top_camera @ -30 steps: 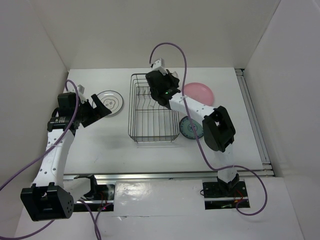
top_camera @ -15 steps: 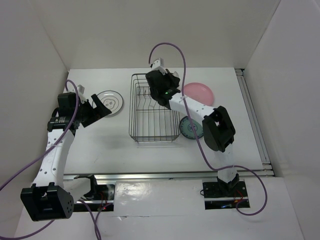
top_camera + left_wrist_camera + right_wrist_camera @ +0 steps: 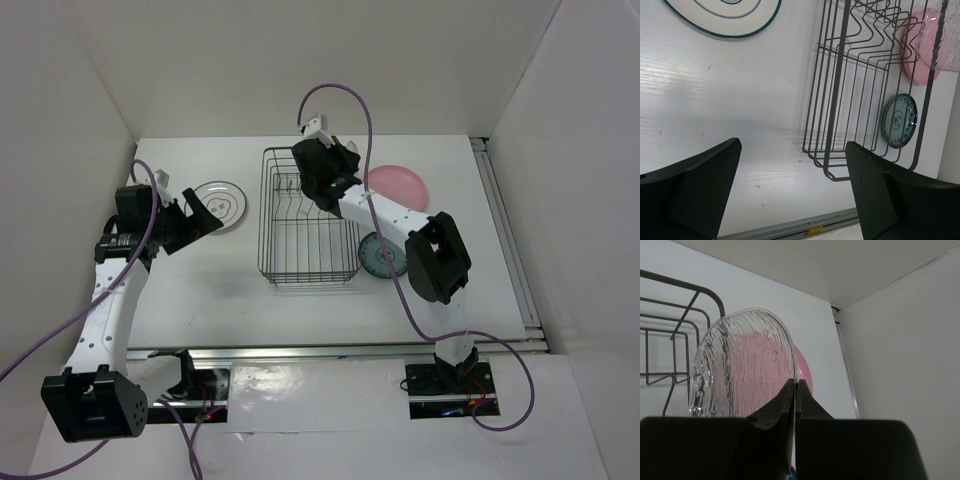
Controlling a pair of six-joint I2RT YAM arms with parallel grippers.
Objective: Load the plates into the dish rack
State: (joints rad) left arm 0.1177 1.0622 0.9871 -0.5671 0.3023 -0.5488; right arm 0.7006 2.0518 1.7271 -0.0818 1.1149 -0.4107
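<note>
The dark wire dish rack stands mid-table and also shows in the left wrist view. My right gripper hovers over the rack's far end. In its wrist view it is shut on the rim of the clear glass plate, held upright on edge. The pink plate lies right of the rack. The blue-green plate lies at the rack's near right. The white ring-pattern plate lies left of the rack. My left gripper is open and empty beside it, with bare table between its fingers.
White walls enclose the table on three sides. A metal rail runs along the right edge and another along the near edge. The right arm's purple cable loops above the rack.
The right gripper with the glass plate has stayed practically in place. The left arm has not moved.
</note>
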